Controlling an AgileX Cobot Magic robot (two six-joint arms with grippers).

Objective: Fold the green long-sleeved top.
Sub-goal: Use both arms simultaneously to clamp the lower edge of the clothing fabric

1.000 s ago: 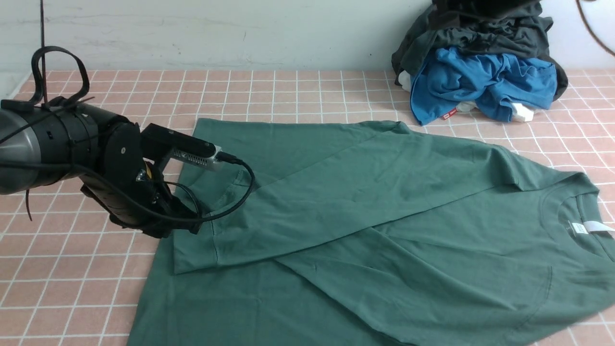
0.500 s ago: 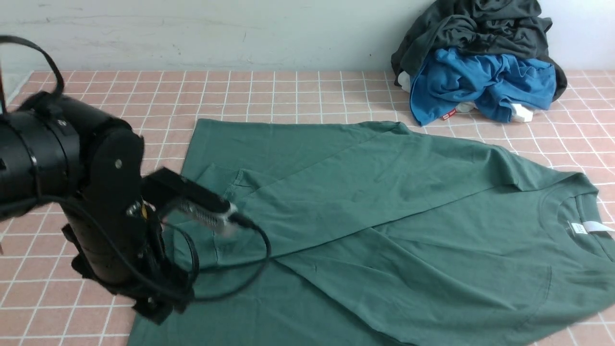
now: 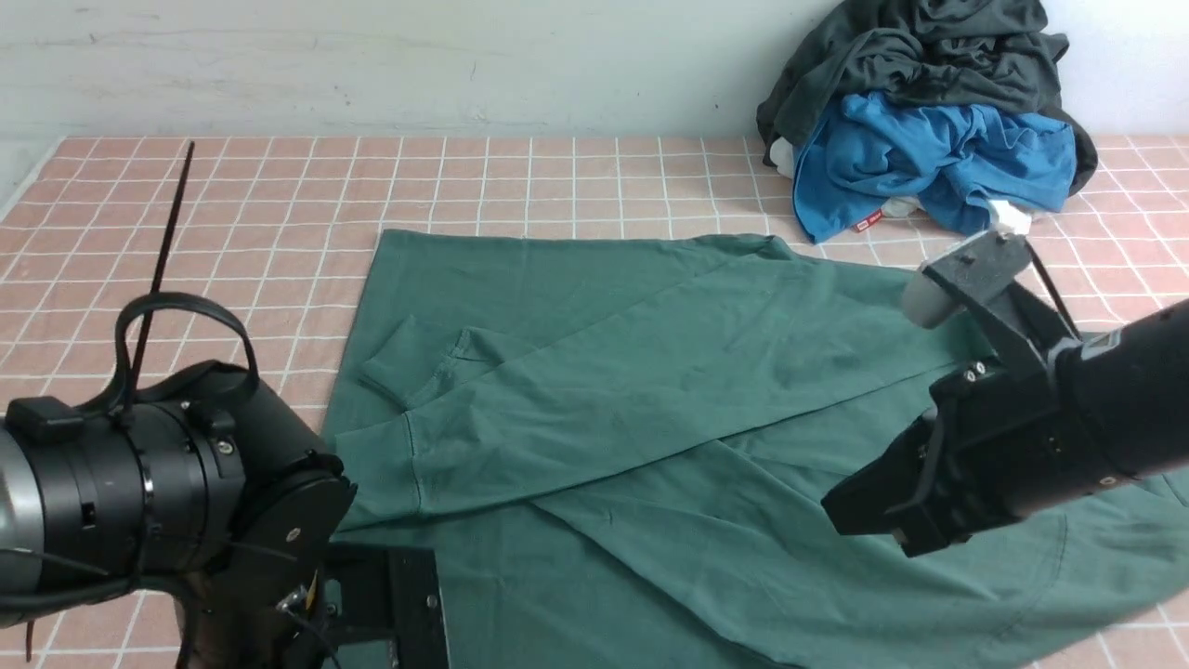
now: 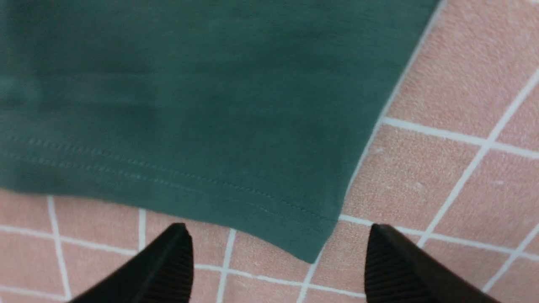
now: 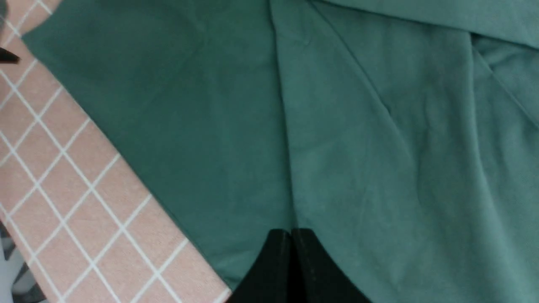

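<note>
Down at the near-left hem corner (image 4: 313, 246), the left gripper (image 4: 278, 235) hangs wide open and empty; I'd get one finger under the green long-sleeved top (image 3: 650, 390), spread flat mid-table, before pinching. A second ago it was up by the cuff (image 3: 383, 469), and the right gripper (image 5: 291, 242), now shut on nothing, was at the top edge of the front view.

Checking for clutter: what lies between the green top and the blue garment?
Only a narrow bare strip of pink tiled surface separates the green top from the blue garment; front view.

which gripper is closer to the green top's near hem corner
Left. The left gripper hangs open right at the hem corner; the right gripper, shut, is over the green top, well away.
</note>
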